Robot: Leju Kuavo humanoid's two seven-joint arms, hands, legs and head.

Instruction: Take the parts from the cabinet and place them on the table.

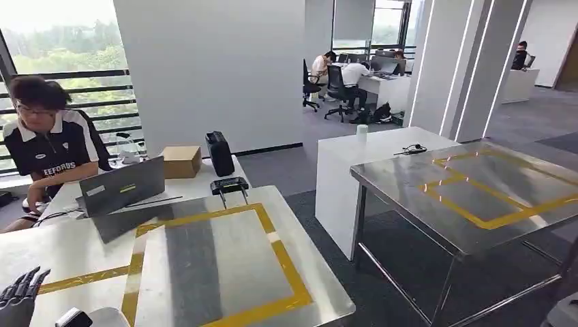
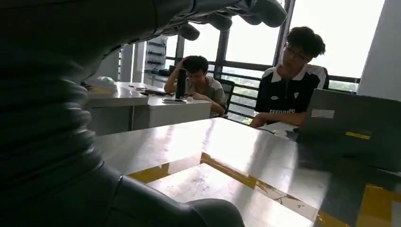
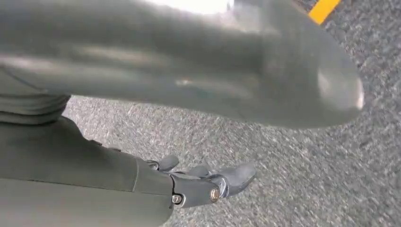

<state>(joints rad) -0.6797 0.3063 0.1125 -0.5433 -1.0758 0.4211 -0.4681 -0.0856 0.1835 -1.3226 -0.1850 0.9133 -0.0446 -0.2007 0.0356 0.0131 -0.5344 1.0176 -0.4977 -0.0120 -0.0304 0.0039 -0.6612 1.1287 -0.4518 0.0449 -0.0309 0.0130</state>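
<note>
Spreading empty fingers, left hand (image 1: 17,294) over one of two taped tables (image 1: 225,266), right hand (image 3: 208,182) empty too

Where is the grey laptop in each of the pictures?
Head view: the laptop stands left of centre, at the near steel table's far edge, before the seated person.
Left wrist view: at the right edge.
Right wrist view: not in it.
Shared landmark: the yellow tape.

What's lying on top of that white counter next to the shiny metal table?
On the white counter stand a small white cup and a dark tangle of cable or glasses, too small to tell. Nothing covers its top.
</note>
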